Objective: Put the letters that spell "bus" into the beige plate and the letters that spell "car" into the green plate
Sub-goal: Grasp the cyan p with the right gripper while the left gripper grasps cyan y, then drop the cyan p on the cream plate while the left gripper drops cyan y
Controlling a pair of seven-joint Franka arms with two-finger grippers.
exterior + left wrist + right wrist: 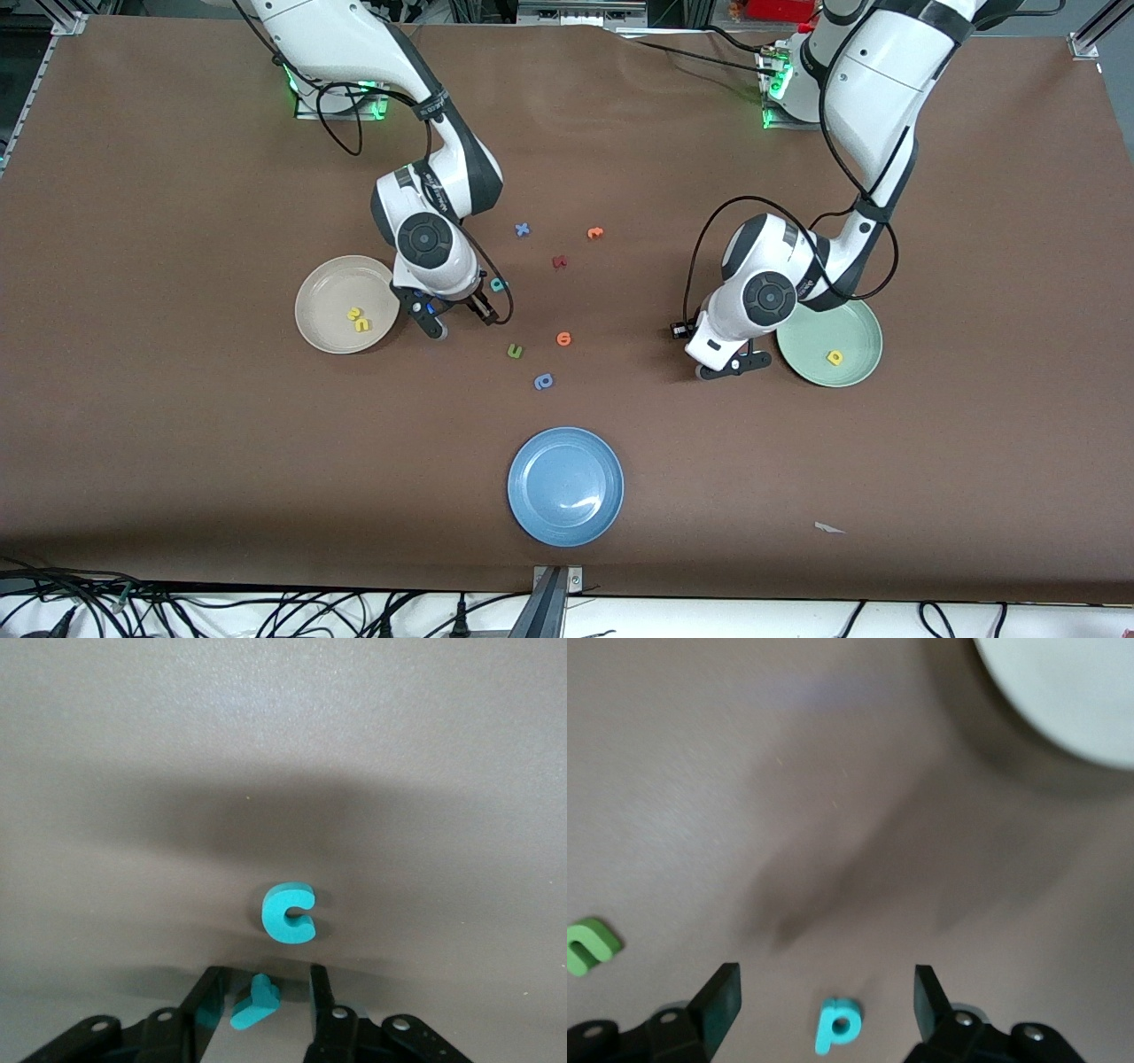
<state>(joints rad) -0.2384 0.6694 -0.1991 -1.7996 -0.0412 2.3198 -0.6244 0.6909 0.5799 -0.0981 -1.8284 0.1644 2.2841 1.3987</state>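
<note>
**Two claws down among the letters**

Front view: my right claw (458,321) hangs over the table just beside the beige plate (319,283), toward the left arm's end of it. The yellow u (354,313) and yellow s (362,325) lie in that plate, and the teal b (498,284) lies on the table near my right claw. Well apart from the beige plate, my left claw (731,368) is low beside the green plate (811,372), which holds the yellow a (834,357).

Left wrist view: my left claw (264,992) is spread astride the thin teal r (255,1001), a gap showing on one side. The teal c (288,914) lies just past the r.

Right wrist view: my right claw (826,992) is spread wide, the b (837,1025) lying between its fingers (726,992), untouched. The beige plate's rim (1063,700) shows at the edge
</note>
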